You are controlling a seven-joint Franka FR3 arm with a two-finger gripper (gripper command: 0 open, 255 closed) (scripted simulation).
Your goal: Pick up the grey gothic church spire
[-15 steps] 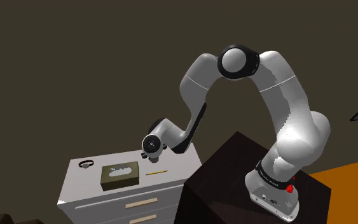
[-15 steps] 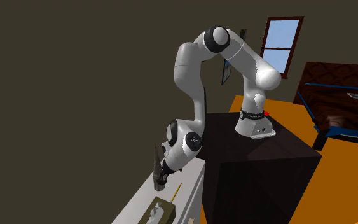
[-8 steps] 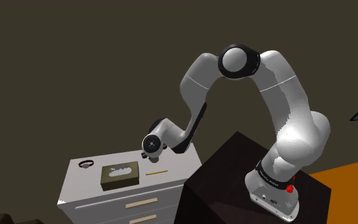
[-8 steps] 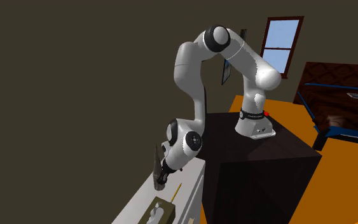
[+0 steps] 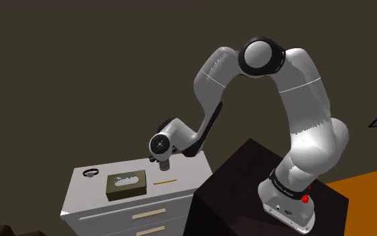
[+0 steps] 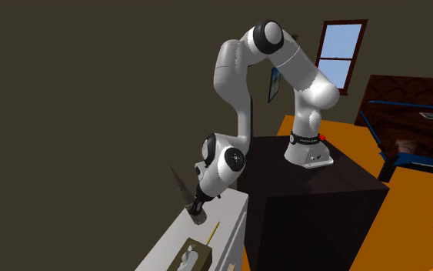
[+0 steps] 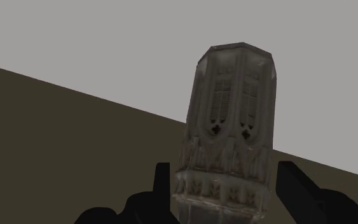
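The grey gothic church spire [image 7: 229, 137] is a carved stone tower with arched windows, and it stands between my two black fingers [image 7: 163, 188]. My gripper [image 7: 227, 178] is shut on its lower part. In the second exterior view the spire [image 6: 181, 187] hangs above the white dresser top [image 6: 168, 245], its tip leaning toward that view's left, with the gripper [image 6: 194, 209] holding its base. In the shoulder view the gripper [image 5: 162, 162] hangs over the dresser's back edge, under the white wrist.
On the white dresser [image 5: 86, 196] lie an olive tissue box [image 5: 126, 184], a thin yellow stick [image 5: 165, 181] and a small dark ring [image 5: 91, 173]. The dark stand [image 5: 247, 184] stands beside the dresser. A dark wall rises behind.
The arm has risen and the hand has lifted the spire off the dresser top. The spire now leans further toward the second exterior view's left.
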